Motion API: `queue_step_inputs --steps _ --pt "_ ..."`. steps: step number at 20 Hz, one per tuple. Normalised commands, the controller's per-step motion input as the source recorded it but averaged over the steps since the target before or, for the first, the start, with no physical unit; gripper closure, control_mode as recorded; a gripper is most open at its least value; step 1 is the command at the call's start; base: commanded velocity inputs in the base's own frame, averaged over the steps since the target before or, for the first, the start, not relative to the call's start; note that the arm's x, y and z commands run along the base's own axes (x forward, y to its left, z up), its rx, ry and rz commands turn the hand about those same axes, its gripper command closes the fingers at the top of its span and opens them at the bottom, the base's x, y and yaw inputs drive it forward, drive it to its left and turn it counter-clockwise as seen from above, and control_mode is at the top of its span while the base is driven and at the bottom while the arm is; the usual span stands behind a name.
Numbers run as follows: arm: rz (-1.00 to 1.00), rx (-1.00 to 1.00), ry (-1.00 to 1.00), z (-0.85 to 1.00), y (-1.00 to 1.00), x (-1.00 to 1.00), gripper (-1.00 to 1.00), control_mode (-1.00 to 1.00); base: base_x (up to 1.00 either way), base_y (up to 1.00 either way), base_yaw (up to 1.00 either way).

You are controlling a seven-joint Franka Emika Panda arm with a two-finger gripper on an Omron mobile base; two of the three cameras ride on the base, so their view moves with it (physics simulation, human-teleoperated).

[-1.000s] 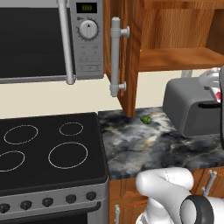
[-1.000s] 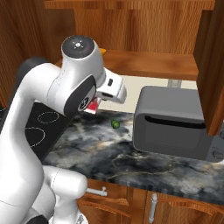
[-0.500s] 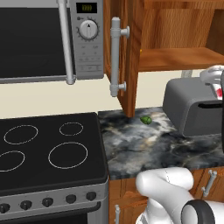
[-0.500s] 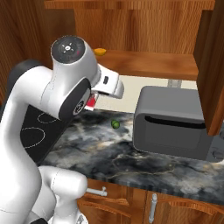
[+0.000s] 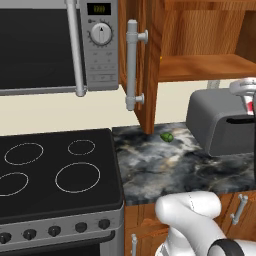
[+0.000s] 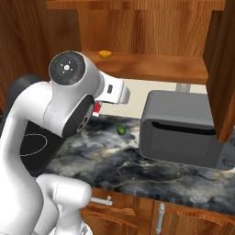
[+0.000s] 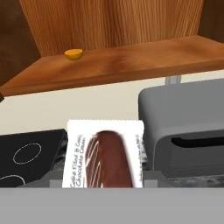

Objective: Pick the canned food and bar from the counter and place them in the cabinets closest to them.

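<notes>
The bar (image 7: 105, 153), a packet with a white face and a brown chocolate picture, stands upright close to the hand camera, with my gripper (image 7: 104, 181) shut on it. In the left base view my gripper (image 5: 248, 100) hangs at the right edge above the toaster, below the open cabinet's shelf (image 5: 200, 67). A red bit of the bar (image 6: 97, 108) peeks out behind my arm in the right base view. The cabinet shelf (image 7: 122, 65) lies ahead and above. The canned food is out of view. Below runs the dark marbled counter (image 5: 165, 165).
A grey toaster (image 6: 181, 128) fills the counter's right side. A small green fruit (image 5: 167, 136) lies near the wall. A small orange thing (image 6: 105, 54) sits on the shelf. The open cabinet door (image 5: 137, 60) juts out beside the microwave (image 5: 50, 45). The black stove (image 5: 55, 170) is left.
My arm's elbow has swung a little left and down. The hand with the bar has stayed at about the same spot below the shelf.
</notes>
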Motion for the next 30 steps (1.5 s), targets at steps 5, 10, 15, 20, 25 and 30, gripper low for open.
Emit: queue_step_inputs --steps 5,10,15,20,25,30 --pt "0.00 0.00 0.00 0.02 0.00 0.01 1.00 -1.00 0.00 0.00 0.00" --pt "-0.02 0.00 0.04 0.02 0.00 0.18 1.00 -1.00 0.00 0.00 0.00" --pt "-0.02 0.04 0.07 0.20 0.00 0.21 1.00 -1.00 0.00 0.00 0.00" --pt "0.00 0.04 0.01 0.26 0.00 0.06 1.00 -1.00 0.00 0.00 0.00" --pt "0.00 0.01 0.00 0.18 0.00 0.07 1.00 -1.00 0.00 0.00 0.00" --pt "0.00 0.00 0.00 0.01 0.00 0.24 1.00 -1.00 0.00 0.00 0.00"
